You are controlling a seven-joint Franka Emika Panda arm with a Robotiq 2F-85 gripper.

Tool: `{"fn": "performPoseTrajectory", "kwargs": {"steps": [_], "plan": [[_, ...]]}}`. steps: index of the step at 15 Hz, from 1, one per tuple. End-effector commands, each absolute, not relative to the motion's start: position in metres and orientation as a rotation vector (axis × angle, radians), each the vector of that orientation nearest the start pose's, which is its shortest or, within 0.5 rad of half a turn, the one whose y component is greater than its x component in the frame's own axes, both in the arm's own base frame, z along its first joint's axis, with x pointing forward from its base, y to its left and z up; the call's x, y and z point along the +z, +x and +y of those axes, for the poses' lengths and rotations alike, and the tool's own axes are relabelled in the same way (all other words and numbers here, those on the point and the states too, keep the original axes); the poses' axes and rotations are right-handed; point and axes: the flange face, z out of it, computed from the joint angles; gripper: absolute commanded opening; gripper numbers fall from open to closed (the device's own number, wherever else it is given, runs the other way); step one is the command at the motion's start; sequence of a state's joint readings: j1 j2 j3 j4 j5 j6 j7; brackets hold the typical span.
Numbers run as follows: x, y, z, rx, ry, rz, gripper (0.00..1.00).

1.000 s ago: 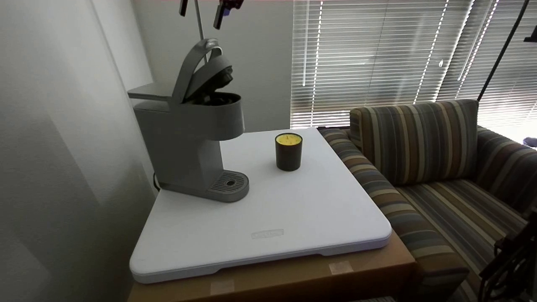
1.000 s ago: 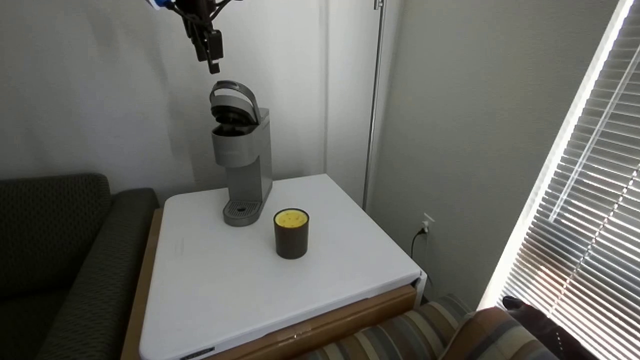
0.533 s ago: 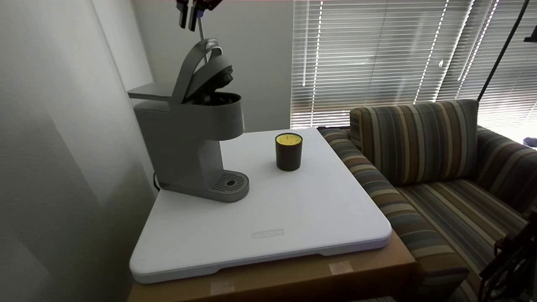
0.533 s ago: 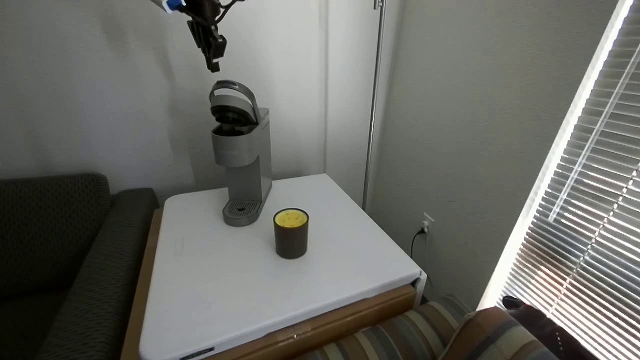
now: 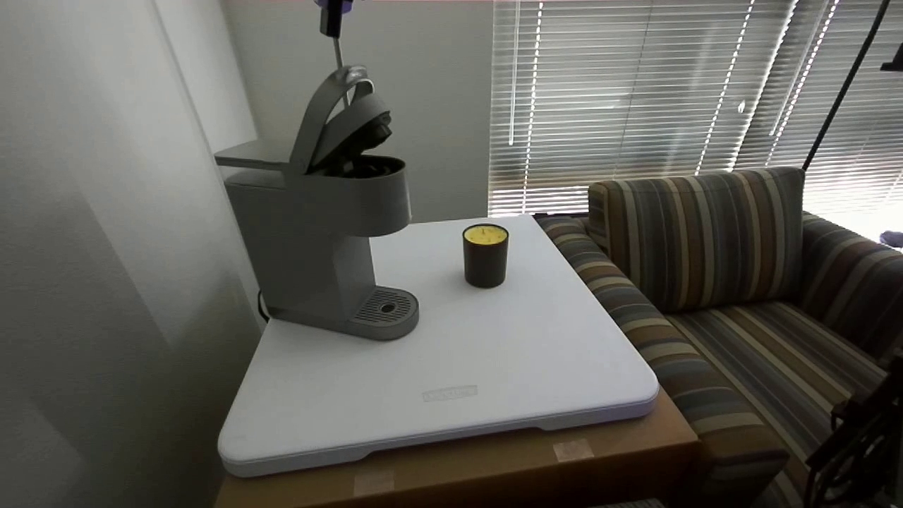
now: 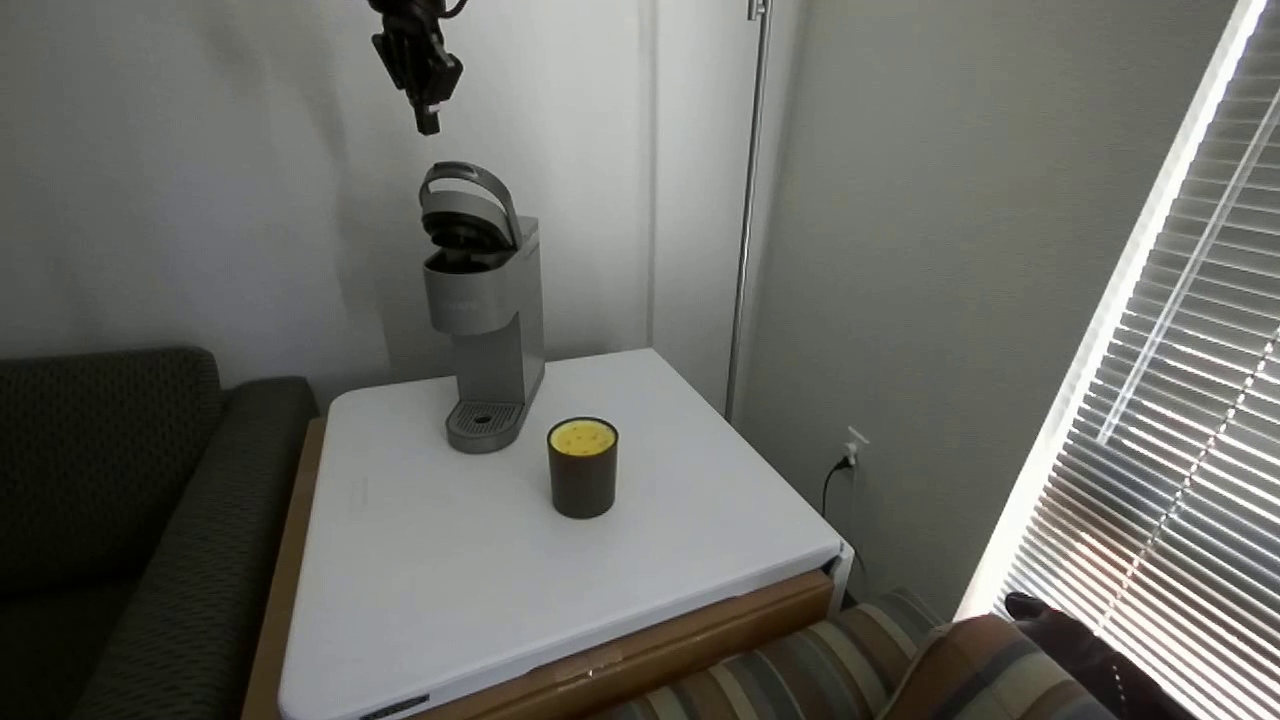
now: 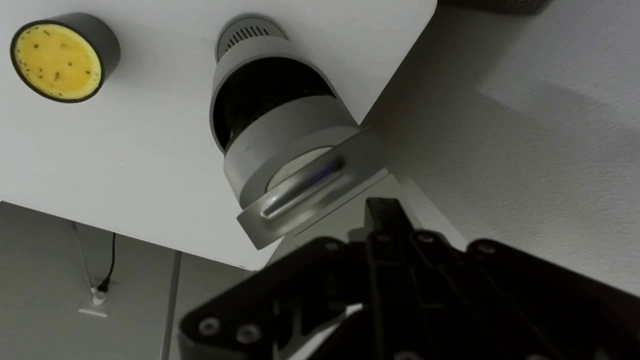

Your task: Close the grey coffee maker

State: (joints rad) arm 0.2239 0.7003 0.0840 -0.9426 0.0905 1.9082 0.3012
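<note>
The grey coffee maker [image 5: 310,233] stands upright at the back of the white table, its hinged lid [image 5: 353,123] tilted up with a gap over the dark brew chamber [image 6: 462,262]. A curved grey handle [image 7: 310,185] arches over that lid. My gripper [image 5: 329,32] hangs above the handle in both exterior views, apart from the machine. Its black fingers are pressed together with nothing between them. Seen from the wrist, the shut fingertips point past the handle, over the machine's rear top; the chamber's inside is mostly dark.
A dark jar with a yellow top [image 6: 583,470] stands on the white table [image 5: 494,353] in front of the machine. A wall [image 6: 300,200] rises close behind it. A thin metal pole [image 6: 750,200] stands by the corner. A striped armchair [image 5: 695,240] borders the table.
The gripper's fingers have come together from open to shut. The gripper has also shifted slightly. The coffee maker and its raised lid have stayed put.
</note>
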Motion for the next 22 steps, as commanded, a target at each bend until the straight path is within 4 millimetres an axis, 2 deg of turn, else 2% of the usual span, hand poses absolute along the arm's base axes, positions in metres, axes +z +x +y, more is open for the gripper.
{"fn": "performPoseTrajectory", "kwargs": {"steps": [1, 10, 16, 22], "plan": [[0.496, 0.746, 0.214, -0.355, -2.940, -0.007, 0.00], [0.462, 0.758, 0.216, -0.336, -2.992, -0.007, 0.00], [0.465, 0.756, 0.211, -0.321, -3.030, 0.010, 0.00], [0.465, 0.741, 0.196, -0.147, -3.177, 0.008, 0.00]]}}
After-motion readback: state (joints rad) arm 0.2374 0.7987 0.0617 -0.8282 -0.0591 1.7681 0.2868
